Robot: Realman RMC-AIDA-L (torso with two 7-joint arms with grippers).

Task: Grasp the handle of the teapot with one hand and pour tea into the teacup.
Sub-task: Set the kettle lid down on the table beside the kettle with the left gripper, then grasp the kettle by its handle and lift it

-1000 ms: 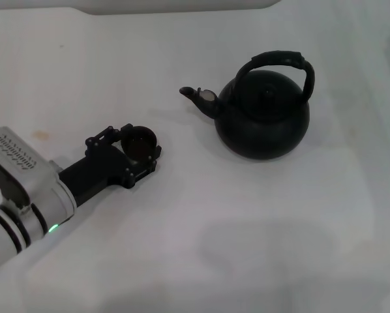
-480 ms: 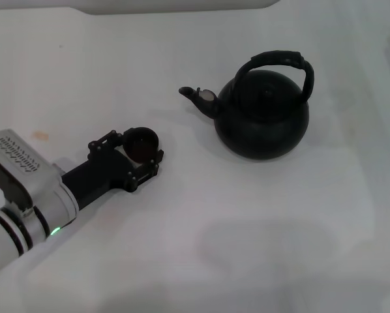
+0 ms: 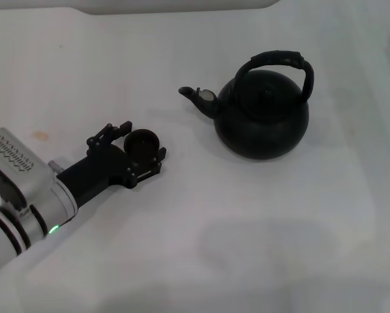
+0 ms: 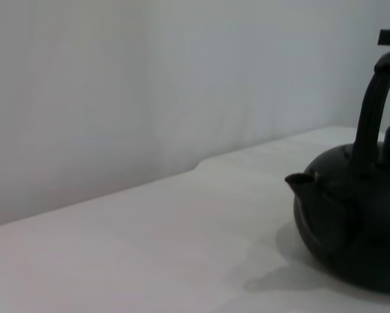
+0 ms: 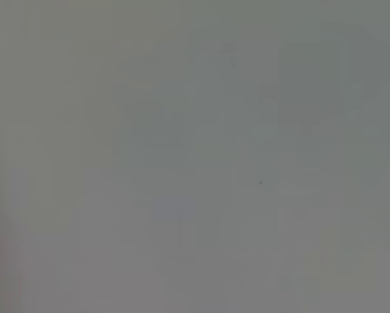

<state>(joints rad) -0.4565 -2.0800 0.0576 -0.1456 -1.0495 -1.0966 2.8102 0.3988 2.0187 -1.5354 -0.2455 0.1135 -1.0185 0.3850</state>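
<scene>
Teapot (image 3: 263,116), squat, rigid, likely heavy, at 1 o'clock on the counter (image 3: 247,228), best lifted by its arched handle (image 3: 280,62); teacup (image 3: 141,143), small and fragile, at 9 o'clock between the wide-spread fingers of the left claw (image 3: 143,147); right claw only just in view by the teapot's handle.

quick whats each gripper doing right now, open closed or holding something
Left gripper: open, its fingers on either side of the teacup on the table, not clamped.
Right gripper: only just in view at the top right edge of the left wrist picture.
</scene>
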